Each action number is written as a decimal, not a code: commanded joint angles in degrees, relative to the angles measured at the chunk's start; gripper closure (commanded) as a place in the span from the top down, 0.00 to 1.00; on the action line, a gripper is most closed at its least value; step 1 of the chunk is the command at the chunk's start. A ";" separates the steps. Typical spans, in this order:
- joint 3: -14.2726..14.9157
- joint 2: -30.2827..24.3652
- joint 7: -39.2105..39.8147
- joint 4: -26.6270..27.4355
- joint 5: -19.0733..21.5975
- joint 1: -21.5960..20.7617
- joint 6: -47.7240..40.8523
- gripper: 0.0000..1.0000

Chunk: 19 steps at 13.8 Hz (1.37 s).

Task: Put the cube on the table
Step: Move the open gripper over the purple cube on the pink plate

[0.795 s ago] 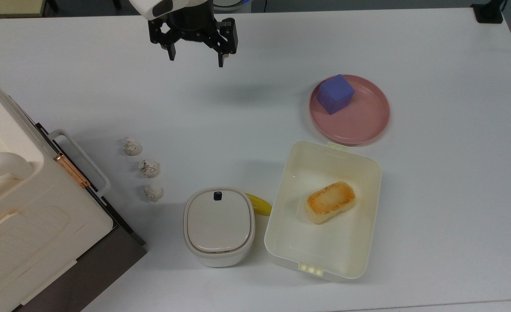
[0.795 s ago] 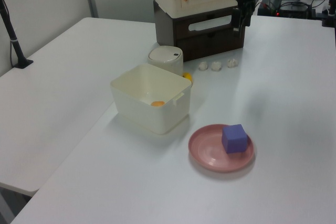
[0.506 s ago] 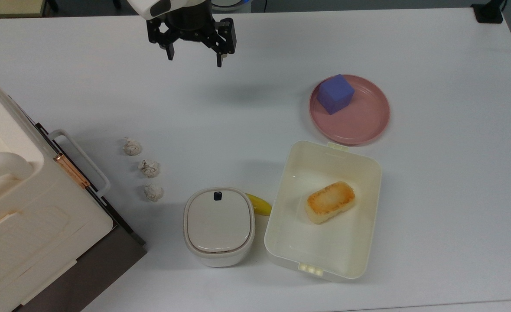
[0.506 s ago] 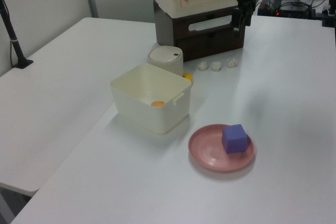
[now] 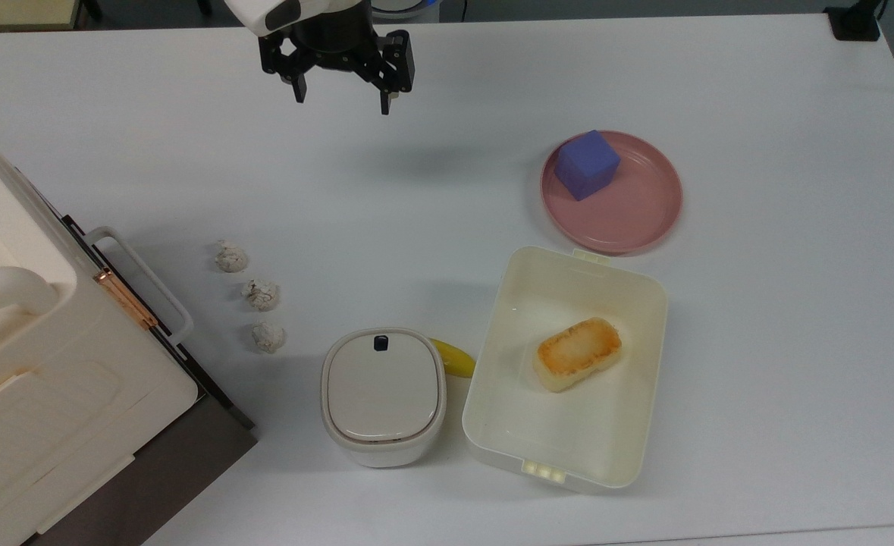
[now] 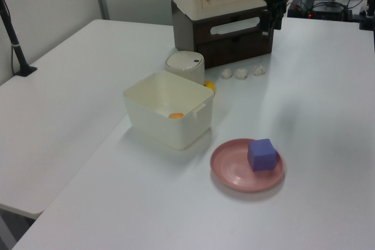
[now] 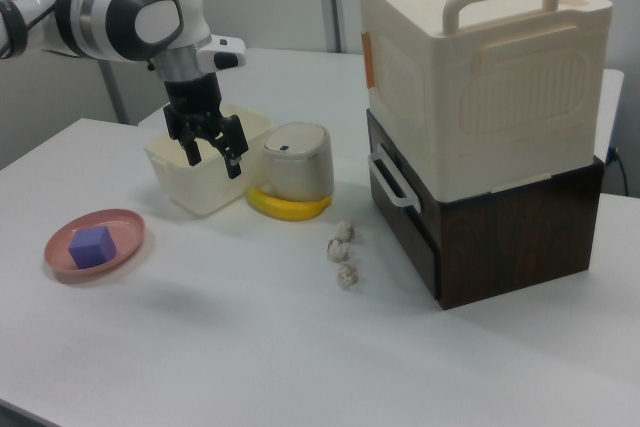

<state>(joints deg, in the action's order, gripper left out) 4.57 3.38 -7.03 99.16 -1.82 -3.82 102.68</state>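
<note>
Hovering above the white desk (image 5: pixel 757 364) with its fingers (image 5: pixel 384 98) spread apart and holding nothing, the gripper (image 5: pixel 340 97) hangs near the top view's upper edge, well apart from the cube (image 5: pixel 586 164). The blue-purple cube sits on the pink plate (image 5: pixel 636 216), toward the plate's upper left in the top view. Just below the plate stands a cream tray (image 5: pixel 492 394) containing a golden-browned bread-like block (image 5: pixel 577 353). To the top view's left of the tray are a lidded white container (image 5: pixel 383 394) and a yellow object (image 5: pixel 454 358) partly hidden between the two. Three small whitish lumps (image 5: pixel 261 294) lie in a row near a cream box (image 7: pixel 480 77) stacked on a dark drawer unit (image 7: pixel 500 237).
</note>
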 commanded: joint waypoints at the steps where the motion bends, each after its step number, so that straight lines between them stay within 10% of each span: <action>1: -0.52 -0.48 1.14 0.50 0.14 -0.66 -1.70 1.00; 12: -5.44 1.98 10.62 5.77 4.89 -8.66 -1.35 1.00; 19: -13.61 7.07 10.19 7.01 4.72 -12.86 3.22 1.00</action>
<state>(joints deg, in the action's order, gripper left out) -7.79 8.23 2.45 105.04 2.07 -14.32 102.98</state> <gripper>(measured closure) 0.000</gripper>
